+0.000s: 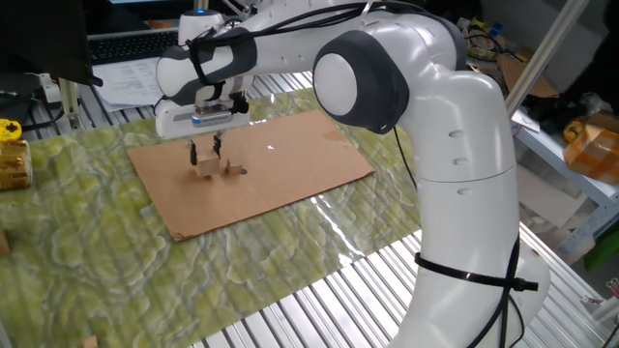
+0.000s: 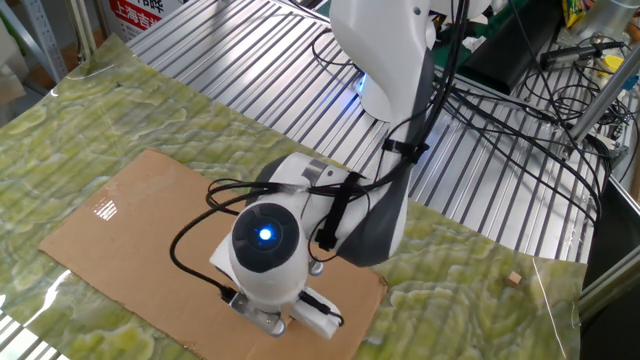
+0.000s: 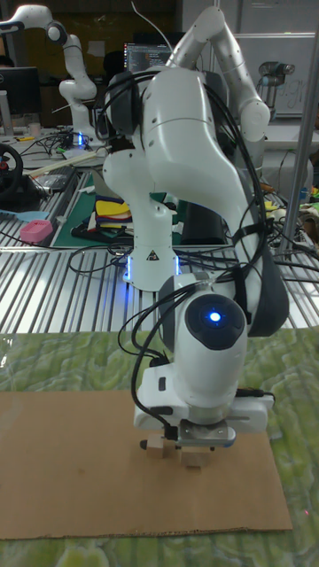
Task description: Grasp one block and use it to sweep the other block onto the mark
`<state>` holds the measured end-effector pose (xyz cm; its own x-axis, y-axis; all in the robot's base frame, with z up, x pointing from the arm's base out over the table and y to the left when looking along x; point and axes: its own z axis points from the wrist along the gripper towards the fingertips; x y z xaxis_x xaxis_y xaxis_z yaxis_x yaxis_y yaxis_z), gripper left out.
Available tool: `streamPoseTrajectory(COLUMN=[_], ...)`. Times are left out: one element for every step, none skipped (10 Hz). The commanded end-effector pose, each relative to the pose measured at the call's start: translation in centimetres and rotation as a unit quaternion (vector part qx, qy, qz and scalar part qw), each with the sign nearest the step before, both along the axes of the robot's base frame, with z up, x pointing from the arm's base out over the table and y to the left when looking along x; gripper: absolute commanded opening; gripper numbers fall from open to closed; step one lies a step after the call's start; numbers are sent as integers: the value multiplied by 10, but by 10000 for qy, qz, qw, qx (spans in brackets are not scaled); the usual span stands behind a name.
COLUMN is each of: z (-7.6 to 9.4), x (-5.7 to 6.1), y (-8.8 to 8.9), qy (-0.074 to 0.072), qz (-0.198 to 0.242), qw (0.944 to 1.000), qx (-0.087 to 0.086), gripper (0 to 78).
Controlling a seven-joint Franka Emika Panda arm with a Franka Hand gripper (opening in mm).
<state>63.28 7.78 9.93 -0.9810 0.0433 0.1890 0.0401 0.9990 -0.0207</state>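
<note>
My gripper [image 1: 204, 157] hangs over the left part of the brown cardboard [image 1: 290, 164], shut on the larger pale cube [image 1: 206, 171], which rests on the sheet. The small brown block [image 1: 231, 168] lies just to the cube's right, a narrow gap away. The tiny dark mark [image 1: 242, 171] shows right at that block's far edge. In the tall fixed view the cube [image 3: 193, 461] sits under the hand between the fingers, with the small block [image 3: 159, 449] beside it. In the other fixed view the wrist [image 2: 265, 255] hides both blocks, the mark and the fingers.
The cardboard lies on a green patterned mat [image 1: 116, 271] over a slatted metal table. A white speck [image 1: 270, 148] marks the sheet. A yellow object [image 1: 12, 155] sits at the mat's left edge. A small wooden piece [image 2: 513, 279] lies off to the side.
</note>
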Motion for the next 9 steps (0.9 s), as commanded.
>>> streamPoseTrajectory(z=[3,5,5,5,6,6,6,6,6], x=[-2,-2,-2,-2,-2,-2,-1,-1,0], y=[-27,-31,-31,-31,-32,-32,-33,-33,-33], qy=[-21,-6,-1,0,5,12,15,7,-149], qz=[337,336,334,336,400,441,467,438,214], qw=[9994,9994,9994,9994,9989,9983,9979,9981,9989], qx=[53,15,9,-48,-251,-371,-441,-423,-398], gripper=[11,11,11,11,11,11,11,11,11])
